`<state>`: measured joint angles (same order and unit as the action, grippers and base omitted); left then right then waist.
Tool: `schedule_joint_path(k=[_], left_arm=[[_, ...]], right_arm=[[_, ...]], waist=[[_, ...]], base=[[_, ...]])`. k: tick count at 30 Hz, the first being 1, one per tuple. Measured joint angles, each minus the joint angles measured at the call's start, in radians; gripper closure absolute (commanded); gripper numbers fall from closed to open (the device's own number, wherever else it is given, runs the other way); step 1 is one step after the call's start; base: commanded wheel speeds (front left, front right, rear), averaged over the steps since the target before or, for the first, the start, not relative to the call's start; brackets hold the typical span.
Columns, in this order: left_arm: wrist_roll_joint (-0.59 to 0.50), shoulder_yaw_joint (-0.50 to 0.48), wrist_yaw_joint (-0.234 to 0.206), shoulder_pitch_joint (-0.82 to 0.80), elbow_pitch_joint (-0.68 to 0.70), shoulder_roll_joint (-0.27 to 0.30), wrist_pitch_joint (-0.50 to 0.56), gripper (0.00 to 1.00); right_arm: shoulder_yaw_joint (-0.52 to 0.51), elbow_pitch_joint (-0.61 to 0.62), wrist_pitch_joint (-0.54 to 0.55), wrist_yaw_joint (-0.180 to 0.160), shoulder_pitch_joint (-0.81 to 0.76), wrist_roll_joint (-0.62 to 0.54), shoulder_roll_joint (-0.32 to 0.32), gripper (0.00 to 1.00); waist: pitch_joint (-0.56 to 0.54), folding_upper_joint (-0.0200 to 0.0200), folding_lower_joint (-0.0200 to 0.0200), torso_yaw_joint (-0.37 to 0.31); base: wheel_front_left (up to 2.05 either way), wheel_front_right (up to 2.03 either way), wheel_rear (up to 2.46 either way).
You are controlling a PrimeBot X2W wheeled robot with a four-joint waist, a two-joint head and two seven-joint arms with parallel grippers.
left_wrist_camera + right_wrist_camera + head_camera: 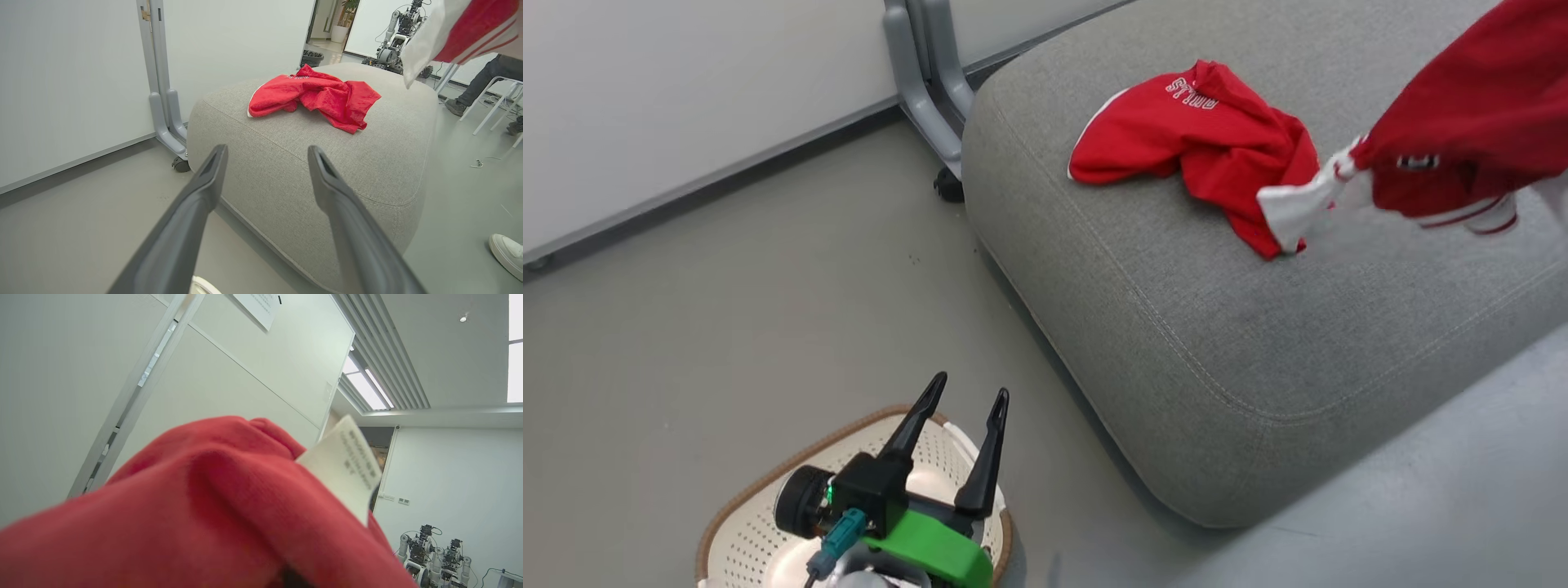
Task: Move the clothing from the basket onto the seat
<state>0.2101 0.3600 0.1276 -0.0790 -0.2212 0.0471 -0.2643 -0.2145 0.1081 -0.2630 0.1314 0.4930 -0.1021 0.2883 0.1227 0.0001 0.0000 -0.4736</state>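
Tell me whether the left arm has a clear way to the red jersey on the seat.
Probably yes. The open left gripper sits above the basket, fingers aimed at the seat, with only bare cushion before the jersey. The other red garment hangs off to the right, clear of that line.

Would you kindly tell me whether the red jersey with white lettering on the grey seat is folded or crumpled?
Crumpled: the red jersey lies bunched in loose folds on the grey fabric seat.

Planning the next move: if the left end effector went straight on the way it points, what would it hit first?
Probably the large grey fabric seat, near its corner, short of the crumpled red jersey.
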Motion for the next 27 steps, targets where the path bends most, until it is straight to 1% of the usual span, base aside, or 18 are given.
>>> schedule_joint_path(k=[3,7,14,16,18,20,23,27], left_arm=[[-0.014,0.013,0.0,-0.041,0.009,0.011,0.0,0.0],[-0.015,0.029,0.0,-0.095,0.016,0.037,0.0,0.0],[-0.019,0.044,0.0,-0.181,0.024,0.062,0.0,0.0],[-0.024,0.043,0.0,-0.203,0.032,0.067,0.0,0.0],[-0.028,0.042,0.0,-0.22,0.04,0.074,0.0,0.0],[-0.03,0.039,0.0,-0.233,0.044,0.082,0.0,0.0],[-0.035,0.035,0.0,-0.24,0.043,0.09,0.0,0.0],[-0.035,0.032,0.0,-0.241,0.042,0.084,0.0,0.0]], right_arm=[[-0.029,-0.03,0.0,0.0,0.116,0.012,0.034,1.0],[-0.04,-0.099,0.0,0.0,0.254,0.018,0.084,1.0],[-0.086,-0.332,0.0,0.0,0.449,0.027,0.165,1.0],[-0.087,-0.4,0.0,0.0,0.485,0.014,0.185,1.0],[-0.063,-0.443,0.0,0.0,0.504,-0.006,0.203,1.0],[-0.05,-0.481,0.0,0.0,0.527,-0.016,0.204,1.0],[-0.066,-0.527,0.0,0.0,0.537,-0.019,0.186,1.0],[-0.039,-0.586,0.0,0.0,0.483,-0.062,0.166,1.0]], waist=[[0.056,0.0,0.0,0.013],[0.132,0.0,0.0,0.038],[0.262,0.0,0.0001,0.094],[0.299,0.0,0.0001,0.114],[0.332,0.0,0.0001,0.131],[0.369,0.0,0.0002,0.15],[0.417,0.0,0.0002,0.178],[0.46,0.0,0.0002,0.223]], base=[[0.0,0.0,0.0],[0.0,0.0,0.0],[0.0,0.0,0.0],[0.0,0.0,0.0],[0.0,0.0,0.0],[0.0,0.0,0.0],[0.0,0.0,0.0],[0.0,0.0,0.0]])
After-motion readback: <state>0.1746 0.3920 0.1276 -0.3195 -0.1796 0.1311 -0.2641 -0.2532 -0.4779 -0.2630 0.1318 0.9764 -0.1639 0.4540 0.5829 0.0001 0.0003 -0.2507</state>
